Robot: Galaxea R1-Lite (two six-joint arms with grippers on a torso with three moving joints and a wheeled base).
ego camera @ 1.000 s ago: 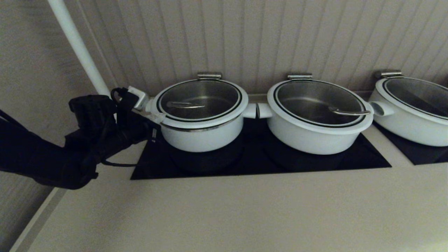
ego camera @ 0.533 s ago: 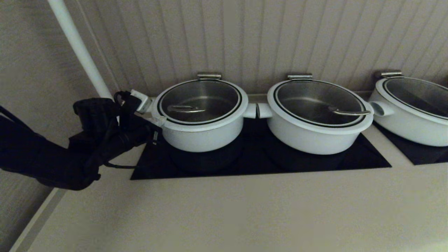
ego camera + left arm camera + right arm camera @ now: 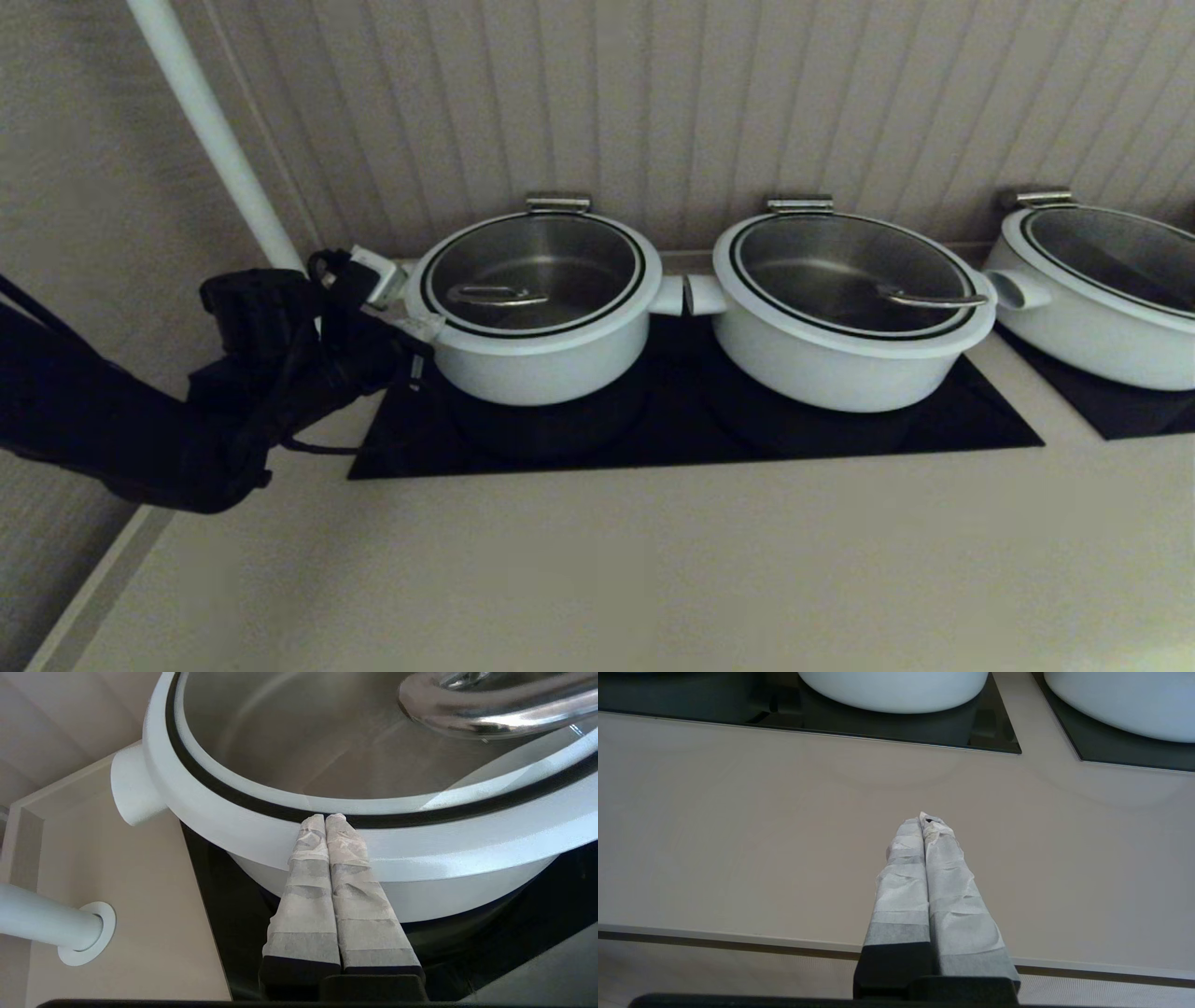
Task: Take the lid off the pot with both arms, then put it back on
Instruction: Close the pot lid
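White-taped and pressed together, the left pincer [image 3: 325, 817] noses the lid [image 3: 532, 271] rim, apparently touching, and could skid it askew on the pot [image 3: 541, 359] while the right pincer [image 3: 926, 817], likewise closed, hangs over the worktop [image 3: 738, 835].

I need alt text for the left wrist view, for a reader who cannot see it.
The left gripper, its white taped fingers pressed together, rests its tips on the broad white rim of the round glass lid seated on the small white pot. The lid's curved steel bar handle shows beyond, and a white pipe meets the beige counter.
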